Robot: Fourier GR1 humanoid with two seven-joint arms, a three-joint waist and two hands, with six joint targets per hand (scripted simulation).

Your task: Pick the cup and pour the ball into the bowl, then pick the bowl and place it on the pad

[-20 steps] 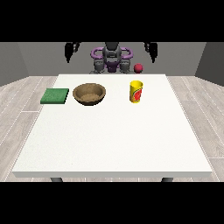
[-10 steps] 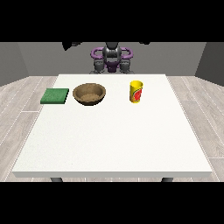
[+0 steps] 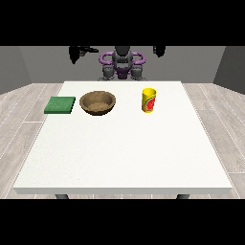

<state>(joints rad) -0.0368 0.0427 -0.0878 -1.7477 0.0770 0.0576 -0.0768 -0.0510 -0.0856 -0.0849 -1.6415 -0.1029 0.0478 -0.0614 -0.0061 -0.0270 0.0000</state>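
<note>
Reaching for cup [image 3: 149, 100] comes first: hand at view's right [image 3: 159, 50] hangs high, well apart, finger state unclear. Approach sideways, keep cup upright until over bowl [image 3: 97, 102].

Bright, even overhead light on the white table [image 3: 124, 153]; faint soft shadows, no glare.

My desk [image 3: 124, 153] is big, white, w/ dark legs just showing under its near edge. It stands on a pale plank floor [image 3: 19, 119]. Three things sit on it, all in a row along my side. Green pad [image 3: 60, 105] lies flat near the view's left edge. Brown bowl [image 3: 97, 102] sits just beside it, not touching. Yellow cup [image 3: 149, 100] w/ red label stands upright, further toward the view's right, apart from the bowl.
</note>
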